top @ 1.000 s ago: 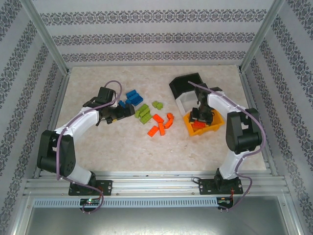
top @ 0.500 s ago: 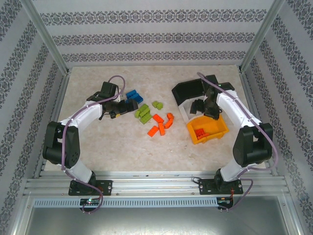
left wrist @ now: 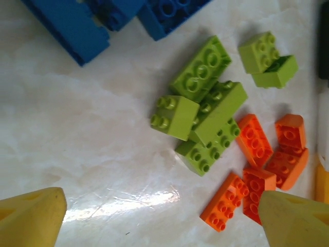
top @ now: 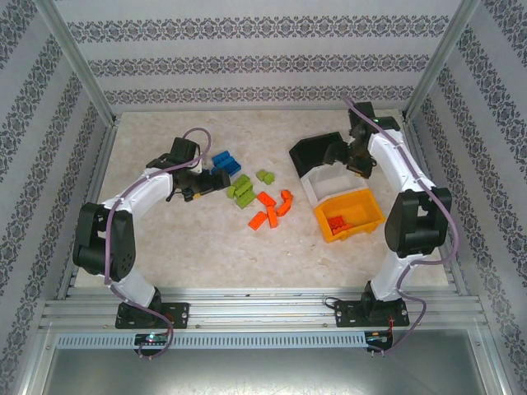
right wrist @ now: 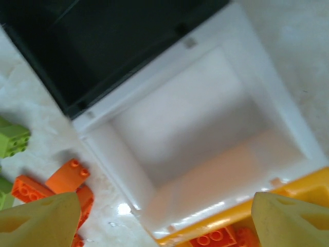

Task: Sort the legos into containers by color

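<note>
Both open: left hand [left wrist: 169,222] near legos [left wrist: 208,110], right hand [right wrist: 164,221] over white bin [right wrist: 180,123].

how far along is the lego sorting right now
Done: a few orange-red studded bricks lie in the orange-yellow plastic bin. In hand: nothing; the left gripper hovers open over the table, the right gripper open over the white plastic bin, which looks empty. Left: blue bricks, lime green bricks and more orange-red bricks loose on the table.
</note>
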`<state>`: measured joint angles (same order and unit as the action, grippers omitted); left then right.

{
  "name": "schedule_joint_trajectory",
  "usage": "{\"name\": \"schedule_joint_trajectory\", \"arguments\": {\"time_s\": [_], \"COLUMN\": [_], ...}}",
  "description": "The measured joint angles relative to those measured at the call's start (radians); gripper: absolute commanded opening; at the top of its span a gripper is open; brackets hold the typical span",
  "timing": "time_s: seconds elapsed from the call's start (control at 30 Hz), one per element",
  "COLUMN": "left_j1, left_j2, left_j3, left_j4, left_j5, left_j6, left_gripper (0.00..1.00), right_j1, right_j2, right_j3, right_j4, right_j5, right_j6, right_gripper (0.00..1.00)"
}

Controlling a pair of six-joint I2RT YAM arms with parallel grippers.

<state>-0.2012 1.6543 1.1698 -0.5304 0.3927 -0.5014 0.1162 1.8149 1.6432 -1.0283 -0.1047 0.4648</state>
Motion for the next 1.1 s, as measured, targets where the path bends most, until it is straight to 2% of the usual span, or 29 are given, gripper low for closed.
{"name": "schedule_joint_trajectory", "arguments": {"time_s": [0.3, 0.47, 0.7, 1.1], "left_j1": [0.055, 0.060, 0.085, 0.093], "left_j2": [0.212, 0.302, 0.401, 0.532], "left_j3": [0.236, 0.319, 0.400, 0.556], "left_j4": [-0.148, -0.200, -0.218, -0.232], "left_j5": [-0.119, -0.145, -0.151, -0.135], "left_j6": [-0.026, -0.063, -0.122, -0.151], "left_gripper": [0.81, 0.76, 0.68, 0.68], "right_j1": [0.163, 0.182, 0.196, 0.196], "right_j2": [0.025, 0.008, -0.101, -0.184], "right_j3": [0.024, -0.001, -0.111, -0.256], "right_j4": [0.000, 0.006, 0.007, 0.031], "right_j5": [-0.070, -0.099, -0.125, -0.137], "right_j6": [0.002, 0.009, 0.024, 0.046], "right_gripper": [0.84, 0.83, 0.83, 0.83]}}
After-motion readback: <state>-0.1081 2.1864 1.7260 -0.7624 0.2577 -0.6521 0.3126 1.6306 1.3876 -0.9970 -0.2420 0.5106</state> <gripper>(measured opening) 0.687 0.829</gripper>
